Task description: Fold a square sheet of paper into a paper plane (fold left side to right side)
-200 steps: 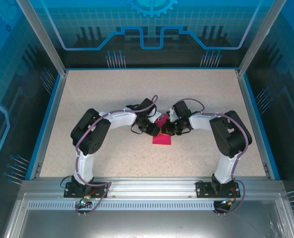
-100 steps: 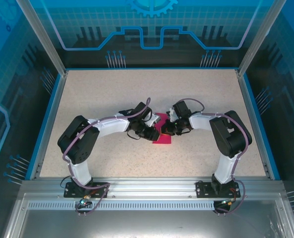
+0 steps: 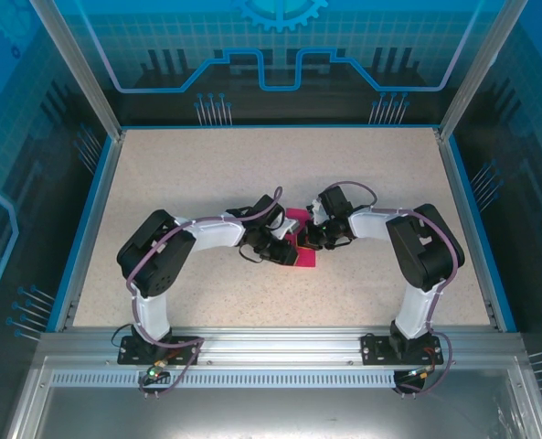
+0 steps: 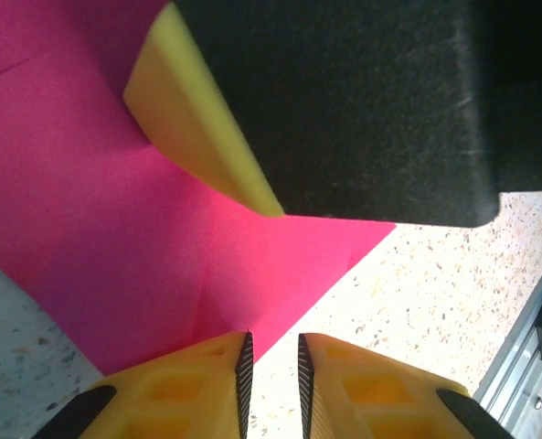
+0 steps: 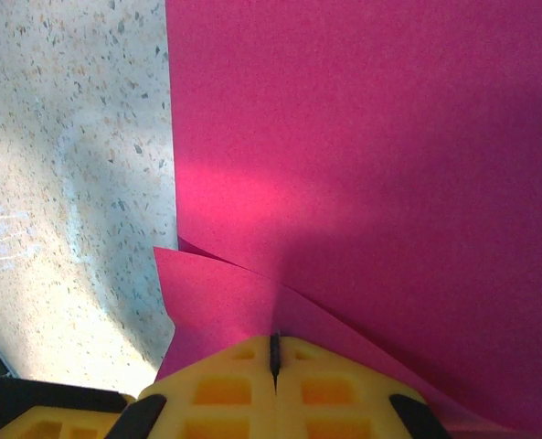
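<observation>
Since half a second ago the left arm has swung back toward the middle, bringing the left gripper (image 3: 284, 249) up against the left edge of the square sheet of paper (image 3: 303, 260). The right gripper (image 3: 309, 240) has kept its place at the sheet's upper right. The sheet lies creased on the speckled surface (image 3: 207, 174) between the two arms. In the left wrist view its pointed corner reaches just to the left jaws, which stand a narrow slit apart with bare surface showing through the gap. The right gripper's yellow finger (image 4: 193, 114) sits over the pink farther up. In the right wrist view the right jaws are closed to a thin seam, pinching a raised flap of the sheet.
</observation>
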`<action>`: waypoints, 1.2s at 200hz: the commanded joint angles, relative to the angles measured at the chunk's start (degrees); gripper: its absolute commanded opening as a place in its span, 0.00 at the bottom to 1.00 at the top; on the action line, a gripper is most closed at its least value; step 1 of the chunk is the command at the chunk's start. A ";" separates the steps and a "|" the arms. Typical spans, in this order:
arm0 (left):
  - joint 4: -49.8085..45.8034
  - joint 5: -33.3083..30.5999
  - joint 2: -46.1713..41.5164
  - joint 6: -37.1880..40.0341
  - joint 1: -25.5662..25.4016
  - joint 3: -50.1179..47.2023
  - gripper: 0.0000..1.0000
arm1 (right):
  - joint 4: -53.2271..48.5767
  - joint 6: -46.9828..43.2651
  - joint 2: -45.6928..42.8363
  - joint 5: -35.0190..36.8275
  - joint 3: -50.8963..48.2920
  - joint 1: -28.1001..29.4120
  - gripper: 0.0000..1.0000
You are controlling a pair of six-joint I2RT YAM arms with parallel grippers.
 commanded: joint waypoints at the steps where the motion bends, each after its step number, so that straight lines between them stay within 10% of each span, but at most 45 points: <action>1: 0.55 -1.84 0.26 -0.98 0.00 -1.69 0.23 | -4.62 -1.36 1.11 2.10 0.16 0.56 0.00; 164: 10.61 6.31 -12.21 -8.36 3.95 -13.21 0.20 | -5.84 -2.22 1.10 1.68 0.86 0.43 0.00; 240: 10.05 5.95 -2.73 -7.33 3.96 -6.00 0.20 | -5.38 -1.94 1.23 1.04 0.95 0.73 0.00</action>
